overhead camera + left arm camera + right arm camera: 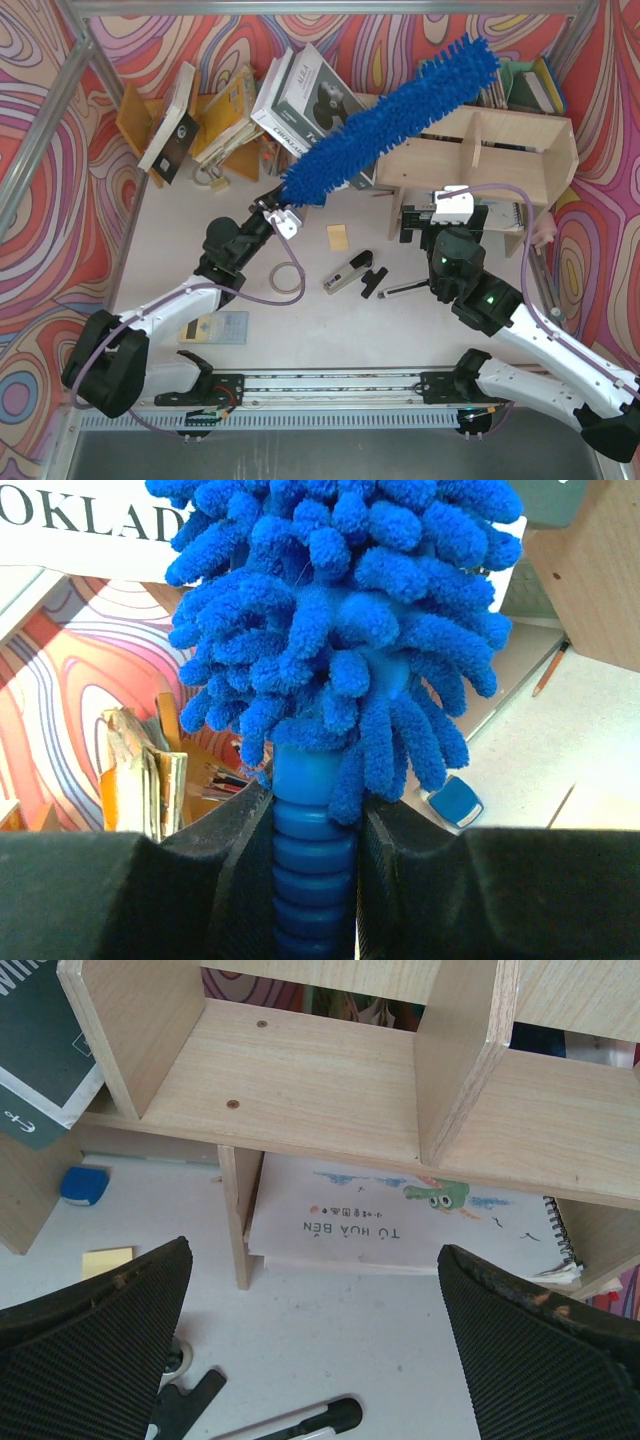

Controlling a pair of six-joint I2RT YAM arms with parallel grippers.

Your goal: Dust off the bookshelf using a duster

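Blue duster (400,115) is being pinched by its ribbed handle in the left gripper (315,830). The fingers are pressing on both sides of the handle, so the fluffy head is sticking straight out ahead of them. The grip is high on the handle, right by the head, probably for sweeping. The head is angling up and away from the gripper, crossing over the near-left top corner of the bookshelf (510,140). Its tip is ending past the shelf's far edge. Can't tell if the fibres are actually touching wood or just passing above it.

Right gripper (315,1255) is hanging spread wide, holding nothing, just in front of the shelf's lower opening. It is likely waiting, or getting ready to steady the shelf while the left arm sweeps. Directly ahead of its fingers a notebook (400,1225) is lying flat under the shelf board. The compartments above it are looking bare.

Below the right fingers a black-tipped rod (300,1420) is lying on the table. Off to their left a sticky note (107,1260) is lying flat. Leaning books (300,95) are sitting beside the duster head, so a wide swing is risking knocking them.
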